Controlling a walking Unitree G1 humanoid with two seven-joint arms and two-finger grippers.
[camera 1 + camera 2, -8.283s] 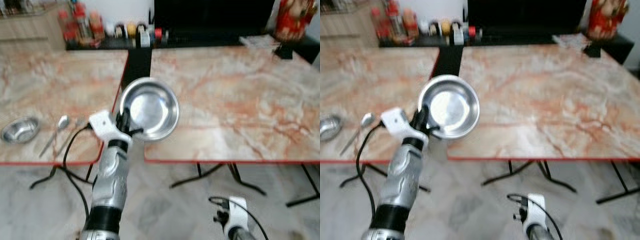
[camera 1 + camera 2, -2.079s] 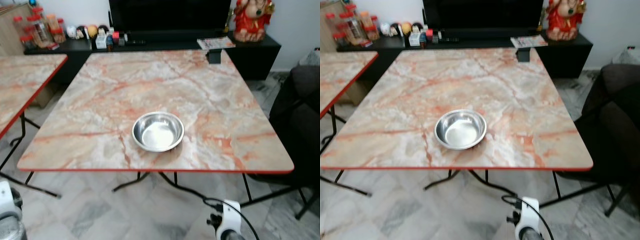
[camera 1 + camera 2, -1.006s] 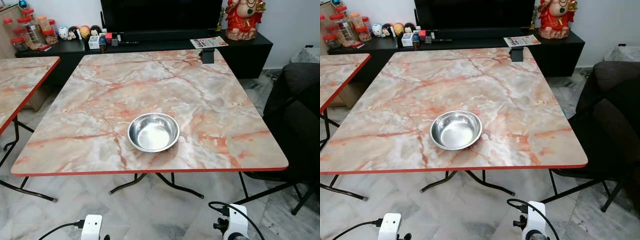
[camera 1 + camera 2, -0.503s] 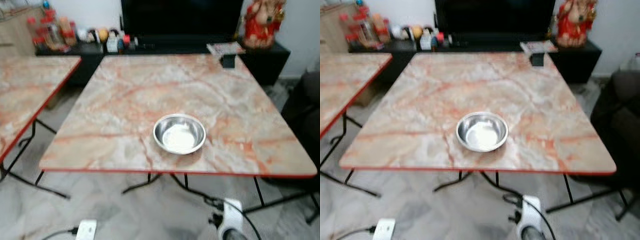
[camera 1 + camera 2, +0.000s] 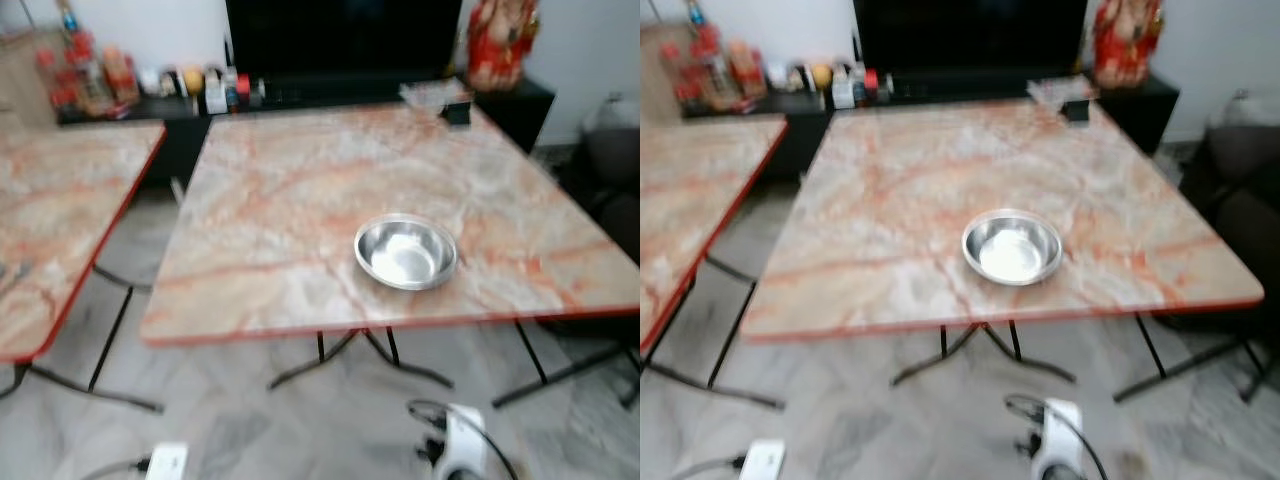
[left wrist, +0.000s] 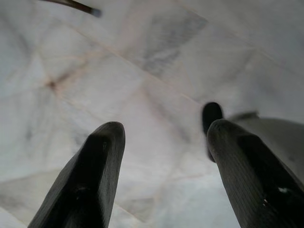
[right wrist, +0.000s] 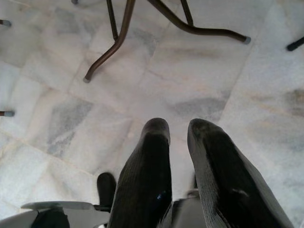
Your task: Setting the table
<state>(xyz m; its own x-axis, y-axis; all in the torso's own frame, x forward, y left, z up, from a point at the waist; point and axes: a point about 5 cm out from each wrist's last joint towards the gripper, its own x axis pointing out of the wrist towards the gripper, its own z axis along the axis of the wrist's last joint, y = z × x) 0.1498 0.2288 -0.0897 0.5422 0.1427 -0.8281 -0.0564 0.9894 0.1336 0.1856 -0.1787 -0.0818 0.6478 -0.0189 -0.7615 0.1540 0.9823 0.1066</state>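
A steel bowl (image 5: 406,252) was seen standing upright and empty on the marble-patterned surface (image 5: 290,190), toward its near edge and right of centre, well apart from everything else. The surface was edged in red and carried on folding black legs (image 7: 121,42) over a pale marble floor (image 5: 250,420). A second surface (image 5: 55,230) of the same pattern was set to the left, with a gap between the two. Behind them, a low black cabinet (image 5: 500,100) was lined with jars and small bottles (image 5: 90,75), a red figurine (image 5: 497,40) and a dark screen (image 5: 340,35). The head views were blurred. The left gripper (image 6: 164,142) was held low over the floor, its jaws released and spread wide with nothing between them. The right gripper (image 7: 178,130) was likewise pointed at the floor, its jaws drawn nearly together on nothing.
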